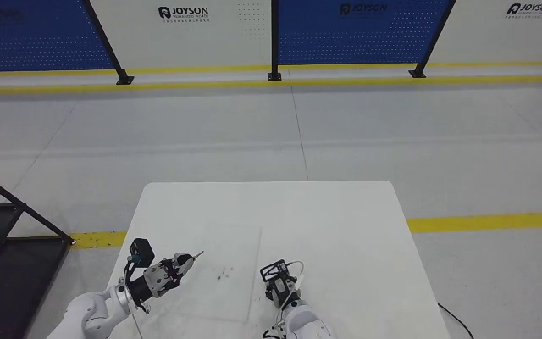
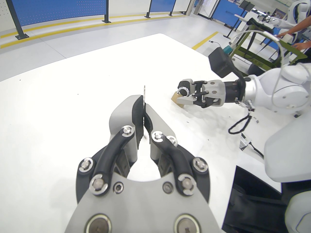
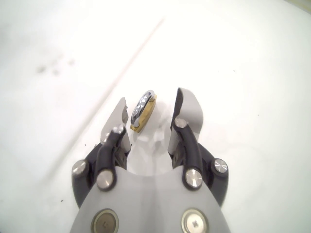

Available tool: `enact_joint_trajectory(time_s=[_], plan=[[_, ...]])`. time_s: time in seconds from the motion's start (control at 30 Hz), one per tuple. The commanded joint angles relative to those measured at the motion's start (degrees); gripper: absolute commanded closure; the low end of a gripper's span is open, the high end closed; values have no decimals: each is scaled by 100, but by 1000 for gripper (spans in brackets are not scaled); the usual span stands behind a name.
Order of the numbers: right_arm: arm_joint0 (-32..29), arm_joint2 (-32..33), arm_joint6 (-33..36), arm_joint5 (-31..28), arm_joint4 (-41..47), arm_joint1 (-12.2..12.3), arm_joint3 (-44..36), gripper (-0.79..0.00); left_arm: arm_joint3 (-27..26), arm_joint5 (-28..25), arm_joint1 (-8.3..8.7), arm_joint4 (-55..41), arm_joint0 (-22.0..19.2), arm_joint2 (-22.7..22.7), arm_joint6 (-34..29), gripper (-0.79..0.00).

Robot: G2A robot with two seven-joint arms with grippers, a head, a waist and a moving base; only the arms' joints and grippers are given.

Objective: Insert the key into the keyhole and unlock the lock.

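We list: key (image 2: 144, 94), pinched fast in the left gripper (image 2: 143, 112), blade past the fingertips, long axis toward 2 o'clock in the top view. Lock (image 3: 143, 112), on edge on the table (image 1: 339, 220) near 6 o'clock, between the right gripper's (image 3: 151, 105) parted fingers.

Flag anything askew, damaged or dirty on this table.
Nothing looks damaged. The lock sits tilted on edge between the open fingers of the right end effector, not flat. Dark smudges mark the table between the arms.
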Motion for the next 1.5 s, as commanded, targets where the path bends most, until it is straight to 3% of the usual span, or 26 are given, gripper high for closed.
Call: enact_joint_trajectory(time_s=[0.0,0.13,0.3,0.4,0.47,0.5,0.7,0.83,1.13,1.27,1.47], plan=[[9,-9,1,-4,19,2,13,-342,0,0,0,0,0,0,0,0],[34,-36,7,-30,43,6,38,-326,0,0,0,0,0,0,0,0],[60,-62,-1,-45,95,9,64,-246,0,0,0,0,0,0,0,0],[73,-76,1,-52,122,12,77,-166,0,0,0,0,0,0,0,0],[81,-85,-8,-65,139,14,81,-80,0,0,0,0,0,0,0,0],[80,-85,-18,-62,156,16,73,0,0,0,0,0,0,0,0,0],[26,-28,-189,-82,261,37,-4,0,0,0,0,0,0,0,0,0],[-127,170,-468,-444,535,91,-192,0,0,0,0,0,0,0,0,0],[-801,1303,-1936,-3000,1350,475,-603,0,-278,0,6,-263,16,265,109,0],[-883,1743,-2529,-4825,1949,627,-472,0,-321,0,48,-483,-46,565,229,0],[-523,2317,-2676,-7475,3013,809,299,0,-293,0,172,-978,-323,1269,180,0]])
